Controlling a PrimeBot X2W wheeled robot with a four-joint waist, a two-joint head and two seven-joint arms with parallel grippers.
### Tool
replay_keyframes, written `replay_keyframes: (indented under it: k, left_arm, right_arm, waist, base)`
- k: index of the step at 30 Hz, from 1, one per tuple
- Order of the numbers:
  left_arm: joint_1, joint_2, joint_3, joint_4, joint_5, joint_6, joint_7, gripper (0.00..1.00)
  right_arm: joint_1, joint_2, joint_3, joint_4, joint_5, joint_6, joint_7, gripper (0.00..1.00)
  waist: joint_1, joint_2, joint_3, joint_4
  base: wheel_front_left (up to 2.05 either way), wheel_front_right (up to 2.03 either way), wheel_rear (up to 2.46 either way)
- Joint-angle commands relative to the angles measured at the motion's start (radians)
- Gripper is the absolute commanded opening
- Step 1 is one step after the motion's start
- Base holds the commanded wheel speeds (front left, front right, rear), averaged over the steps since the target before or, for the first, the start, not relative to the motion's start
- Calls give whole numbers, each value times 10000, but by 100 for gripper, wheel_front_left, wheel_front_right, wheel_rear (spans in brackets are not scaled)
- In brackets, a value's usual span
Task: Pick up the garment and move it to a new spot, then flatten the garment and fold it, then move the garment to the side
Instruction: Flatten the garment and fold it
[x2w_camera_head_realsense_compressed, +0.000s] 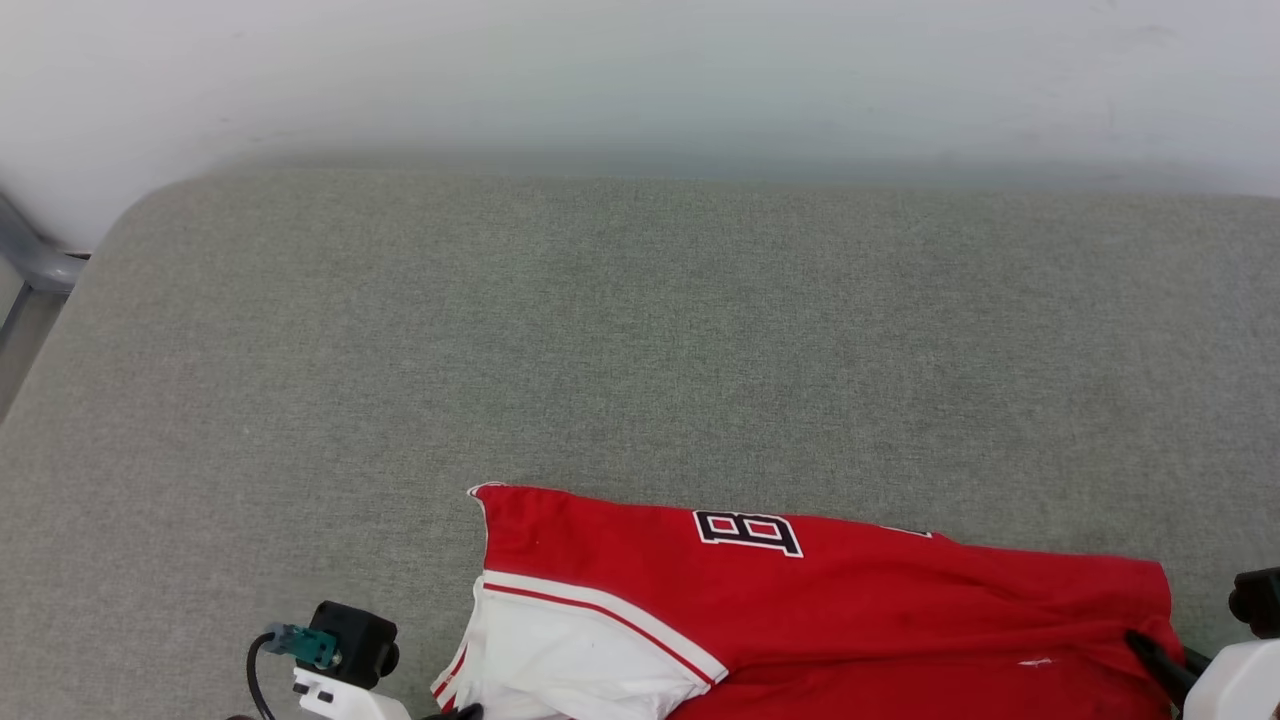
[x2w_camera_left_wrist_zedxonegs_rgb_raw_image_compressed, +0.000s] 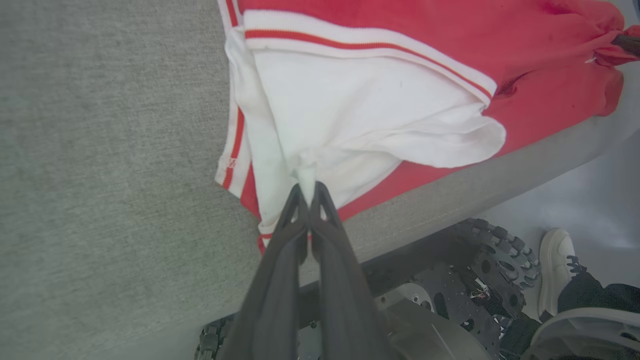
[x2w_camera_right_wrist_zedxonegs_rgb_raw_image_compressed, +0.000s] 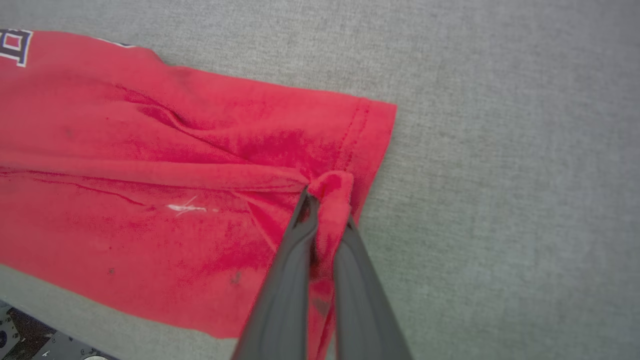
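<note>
Along the lower edge of the head view, the red jersey (x2w_camera_head_realsense_compressed: 820, 610) lies bunched at the near rim of the grey padded table (x2w_camera_head_realsense_compressed: 640, 330). Its white sleeve is pinched in the tightly closed left gripper (x2w_camera_left_wrist_zedxonegs_rgb_raw_image_compressed: 309, 187), and a wad of its red hem is clamped in the right gripper (x2w_camera_right_wrist_zedxonegs_rgb_raw_image_compressed: 326, 207). With both ends gripped, the pick-up-and-move step appears to be in hand; the next move likely calls for the left gripper to open and let go of the thin fabric.
</note>
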Motion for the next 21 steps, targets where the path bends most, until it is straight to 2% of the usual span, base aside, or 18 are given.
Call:
replay_keyframes:
  k: [1, 2, 3, 4, 5, 6, 13, 21]
  left_arm:
    - [-95, -70, -36, 65, 58, -41, 14, 0]
    - [-125, -94, -84, 132, 90, -59, 22, 0]
    - [-157, -122, -121, 202, 145, -73, 22, 0]
    - [-192, -146, -153, 279, 179, -94, 8, 27]
    - [-223, -162, -178, 349, 236, -100, -13, 93]
    - [-248, -192, -197, 416, 279, -91, -54, 100]
    - [-251, -415, -20, 659, 464, 37, -692, 100]
    - [-387, -702, 652, 527, 812, 397, -2130, 100]
  right_arm:
    - [-45, -117, 75, 70, -77, -12, -51, 0]
    - [-82, -157, 161, 117, -102, -12, -84, 0]
    - [-131, -196, 260, 137, -112, -12, -106, 33]
    - [-158, -195, 326, 198, -13, -12, -109, 100]
    - [-172, -229, 418, 204, 18, -12, -128, 100]
    - [-183, -301, 508, 191, 30, -12, -123, 100]
    - [-123, -625, 527, -237, 363, -12, 424, 100]
    - [-82, -88, -887, -1317, 535, -10, 2055, 100]
  waist:
    - [0, 0, 23, -3]
    - [0, 0, 47, -5]
    - [0, 0, 67, -7]
    - [0, 0, 75, -12]
    - [0, 0, 71, -19]
    - [0, 0, 60, -26]
    - [0, 0, -257, -122]
    - [0, 0, -493, -140]
  base:
    - [0, 0, 0]
    - [0, 0, 0]
    - [0, 0, 0]
    - [0, 0, 0]
    - [0, 0, 0]
    - [0, 0, 0]
    - [0, 0, 0]
    - [0, 0, 0]
